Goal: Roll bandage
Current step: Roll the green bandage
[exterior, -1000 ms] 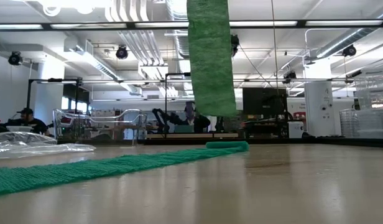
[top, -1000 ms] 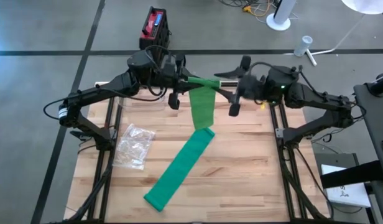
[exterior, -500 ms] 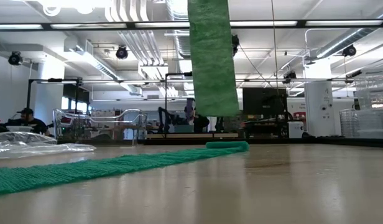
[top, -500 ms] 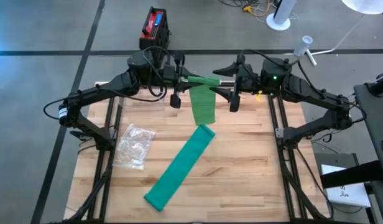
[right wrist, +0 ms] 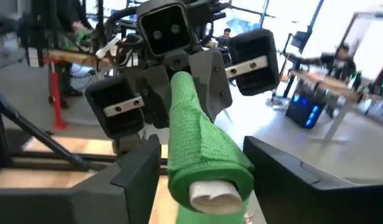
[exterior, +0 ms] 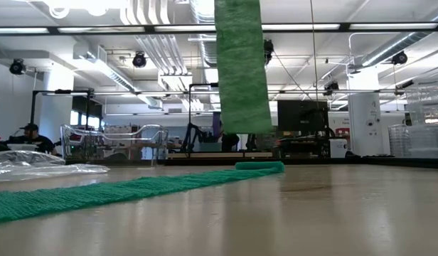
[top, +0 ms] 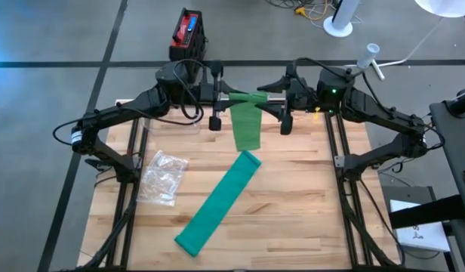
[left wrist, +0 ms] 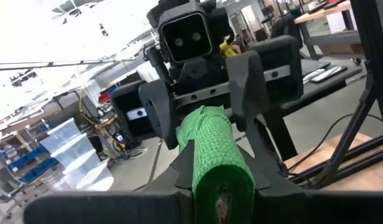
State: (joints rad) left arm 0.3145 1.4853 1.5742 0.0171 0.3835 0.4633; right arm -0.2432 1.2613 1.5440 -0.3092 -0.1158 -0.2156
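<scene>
A green bandage is partly wound into a roll held level above the table's far middle. From the roll a tail hangs down, and a separate teal strip lies flat on the wood, running toward the near left. My left gripper is shut on the roll's left end. My right gripper faces it, with its open fingers standing on either side of the roll's other end, where a white core shows. My left gripper pinches the roll's left end between its two fingers. It comes in level from the table's left, and the roll sticks out ahead along the fingers. The roll is lifted clear and lies level, its tail hanging slack. My right gripper's fingers flank the white-cored end; whether they touch it I cannot tell.
A crumpled clear plastic bag lies on the table's left part, beside the flat strip. A red and black box stands on the floor beyond the far edge. Bare wood stretches right of the strip.
My right gripper has moved toward the table's left and turned square to the roll, so its fingers now stand around the roll's end. My left gripper has stayed in place and rolled a little about its own line with the roll. The strip on the table has kept still.
</scene>
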